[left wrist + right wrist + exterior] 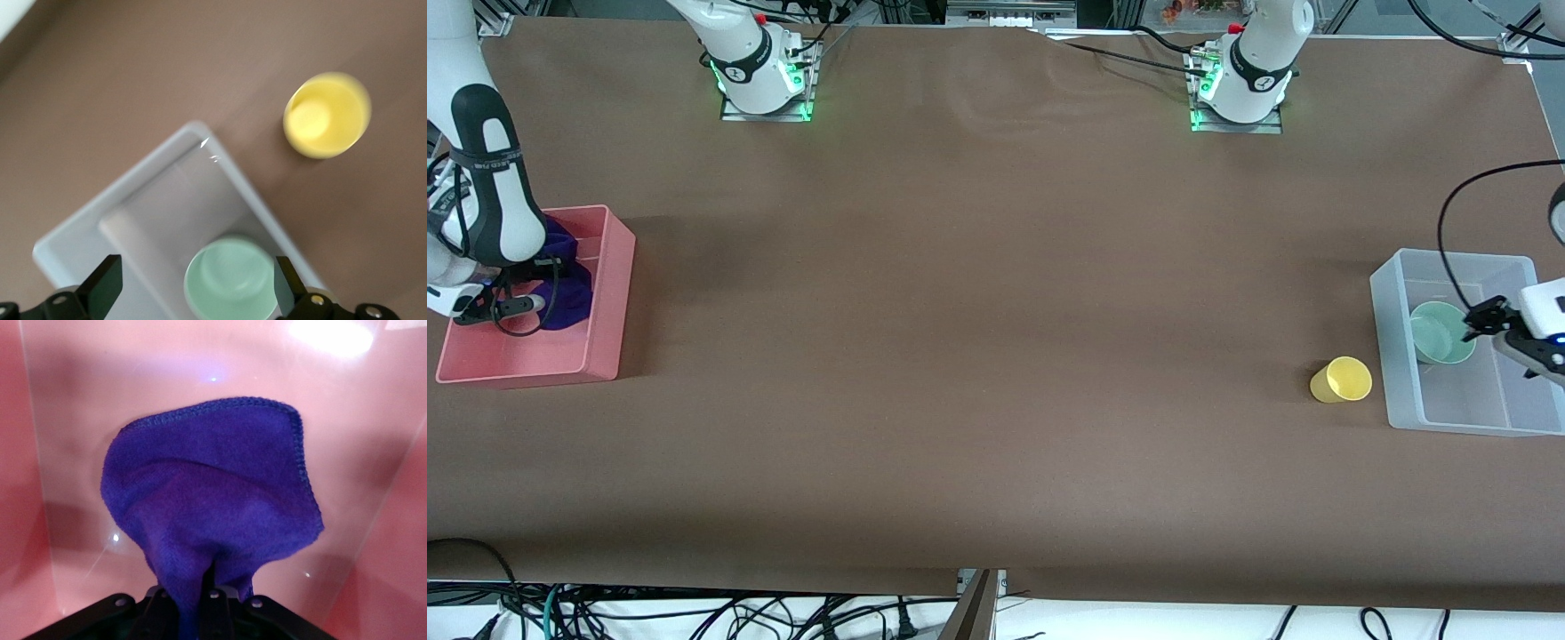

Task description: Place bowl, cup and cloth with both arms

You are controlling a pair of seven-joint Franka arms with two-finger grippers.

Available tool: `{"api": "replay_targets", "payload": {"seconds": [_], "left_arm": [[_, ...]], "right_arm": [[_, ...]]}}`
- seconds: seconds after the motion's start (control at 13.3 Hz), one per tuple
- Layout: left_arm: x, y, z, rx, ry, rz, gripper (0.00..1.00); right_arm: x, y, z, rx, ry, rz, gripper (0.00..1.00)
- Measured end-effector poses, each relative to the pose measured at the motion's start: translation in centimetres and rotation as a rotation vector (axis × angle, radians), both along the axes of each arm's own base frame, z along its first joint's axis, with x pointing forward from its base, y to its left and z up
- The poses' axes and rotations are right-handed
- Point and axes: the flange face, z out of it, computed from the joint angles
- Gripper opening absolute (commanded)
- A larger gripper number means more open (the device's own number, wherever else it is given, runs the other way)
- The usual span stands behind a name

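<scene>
Purple cloth (213, 513) pinched in right gripper (203, 590), hanging inside pink bin (609, 267) at the right arm's end, seemingly for release there; bin walls close around. Mint bowl (1440, 332) sitting in clear bin (1396, 356) at the left arm's end, under left gripper (193, 287), fingers (103, 283) spread apart, bowl apparently let go. Yellow cup (1341, 380) on bare table (996, 293) just beside clear bin, open room all around for a grasp.

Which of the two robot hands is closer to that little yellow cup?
The left. The left gripper hangs open over the bowl in the clear bin beside the cup; the right gripper holds the cloth in the pink bin.
</scene>
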Motion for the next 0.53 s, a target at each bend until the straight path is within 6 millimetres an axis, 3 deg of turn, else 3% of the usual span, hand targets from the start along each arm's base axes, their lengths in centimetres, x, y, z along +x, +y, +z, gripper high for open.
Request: {"api": "replay_targets", "payload": {"seconds": [0.15,0.22,0.38,0.45,0.53], "left_arm": [[1.0,-4.7,-1.1,-0.056,0.007,-0.046,1.00],[1.2,-6.0,-2.4,-0.075,0.024,-0.057,1.00],[2.0,-6.7,-5.9,-0.089,0.030,-0.063,1.00],[2.7,-6.3,-7.7,-0.088,0.015,-0.062,0.99],[3.3,-6.0,-9.3,-0.087,0.002,-0.062,0.92]], "right_arm": [[0.7,0.2,0.6,0.001,-0.022,-0.001,1.00],[1.5,0.2,1.8,-0.003,-0.046,0.001,1.00],[3.9,0.4,6.8,0.005,-0.076,0.007,1.00],[5.3,1.1,10.3,0.018,-0.088,0.016,1.00],[6.8,2.5,14.1,0.036,-0.104,0.038,1.00]]}}
